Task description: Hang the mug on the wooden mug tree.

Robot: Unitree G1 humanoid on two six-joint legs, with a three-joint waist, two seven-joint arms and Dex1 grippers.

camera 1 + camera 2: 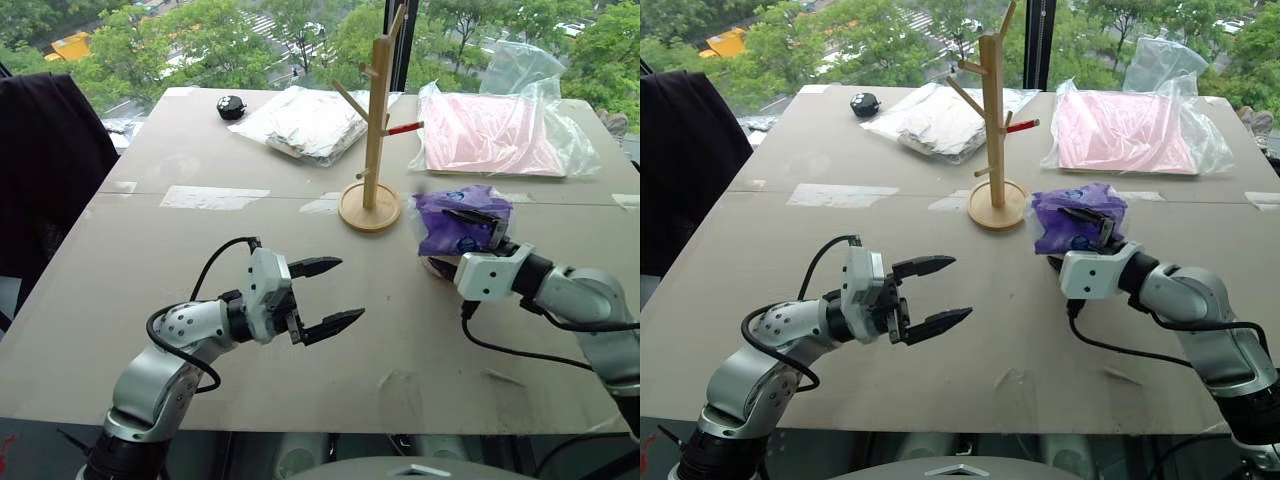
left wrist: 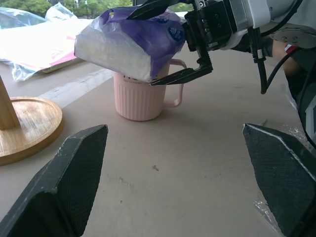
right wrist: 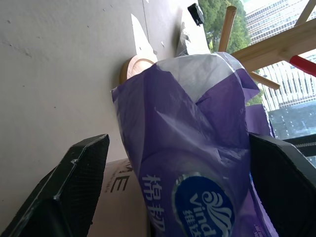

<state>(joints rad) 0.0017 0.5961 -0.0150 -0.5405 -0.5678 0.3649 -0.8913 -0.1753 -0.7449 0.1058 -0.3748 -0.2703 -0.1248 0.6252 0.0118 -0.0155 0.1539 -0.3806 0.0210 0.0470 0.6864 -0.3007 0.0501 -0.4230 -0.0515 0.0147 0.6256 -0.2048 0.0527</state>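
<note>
Mug (image 2: 140, 96) stands beneath packet (image 2: 131, 42) straddled by right end effector (image 2: 175, 42).

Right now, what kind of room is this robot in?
Probably a test room high in a city building: a plain table by a big window, with treetops and a street below, and bagged items laid out.

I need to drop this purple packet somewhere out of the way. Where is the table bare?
Bare: the table between the left end effector and the taped seam, and the near strip between both arms. Crowded: around the wooden mug tree, the mug under the purple packet, and the far bagged items.
</note>
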